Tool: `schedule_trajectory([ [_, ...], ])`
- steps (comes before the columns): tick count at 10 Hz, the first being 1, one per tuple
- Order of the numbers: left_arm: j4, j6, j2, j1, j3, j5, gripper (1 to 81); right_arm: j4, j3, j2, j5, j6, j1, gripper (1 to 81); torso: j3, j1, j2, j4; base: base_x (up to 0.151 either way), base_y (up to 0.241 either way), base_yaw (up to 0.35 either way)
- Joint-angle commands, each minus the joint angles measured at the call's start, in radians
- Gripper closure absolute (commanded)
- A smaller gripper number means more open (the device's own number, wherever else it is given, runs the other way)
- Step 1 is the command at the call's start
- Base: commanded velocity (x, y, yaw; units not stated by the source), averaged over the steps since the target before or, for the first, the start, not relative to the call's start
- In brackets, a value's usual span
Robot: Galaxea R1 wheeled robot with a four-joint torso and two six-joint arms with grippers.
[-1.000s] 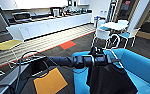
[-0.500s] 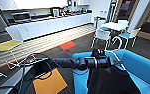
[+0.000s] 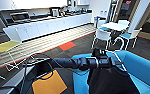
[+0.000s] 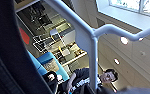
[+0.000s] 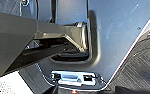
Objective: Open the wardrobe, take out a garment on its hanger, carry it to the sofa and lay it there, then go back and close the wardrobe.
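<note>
The left gripper [image 3: 108, 61] carries the white hanger [image 3: 119, 53] with the black garment [image 3: 111, 80] hanging over the blue sofa [image 3: 141, 67]; whether its fingers pinch it I cannot tell, and a careless release might let the garment slide to the floor.

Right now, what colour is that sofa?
Bright blue sofa, best in the head view.
</note>
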Motion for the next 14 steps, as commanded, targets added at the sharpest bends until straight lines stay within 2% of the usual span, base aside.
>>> schedule_trajectory([
  [1, 0.021, 0.014, 0.014, -0.162, 0.028, -0.039, 81.1, -0.004, 0.011, 0.013, -0.049, -0.004, 0.004, 1.0, 0.0, 0.0, 0.0, 0.0, 0.087, 0.0, 0.0],
  [3, 0.021, 0.014, 0.017, -0.162, 0.027, -0.039, 81.1, -0.004, 0.011, 0.013, -0.049, -0.004, 0.004, 1.0, 0.0, 0.0, 0.0, 0.0, 0.087, 0.0, 0.0],
  [7, 0.021, 0.016, 0.018, -0.162, 0.027, -0.039, 81.1, -0.004, 0.013, 0.013, -0.049, -0.004, 0.004, 1.0, -0.093, 0.0, 0.0, 0.0, 0.04, 0.0, 0.0],
  [9, 0.021, 0.016, 0.018, -0.162, 0.029, -0.04, 81.1, -0.004, 0.013, 0.013, -0.049, -0.004, 0.004, 1.0, -0.08, 0.001, 0.0, 0.0, 0.0, 0.0, 0.0],
  [11, 0.023, 0.019, 0.024, -0.155, 0.013, -0.039, 81.1, -0.004, 0.013, 0.013, -0.049, -0.004, 0.004, 1.0, -0.096, 0.001, 0.001, 0.0, 0.0, 0.0, 0.0],
  [14, 0.037, 0.025, 0.07, -0.126, -0.093, -0.012, 81.1, -0.004, 0.013, 0.013, -0.051, -0.004, 0.005, 1.0, -0.095, 0.001, 0.001, 0.0, 0.0, 0.0, 0.0],
])
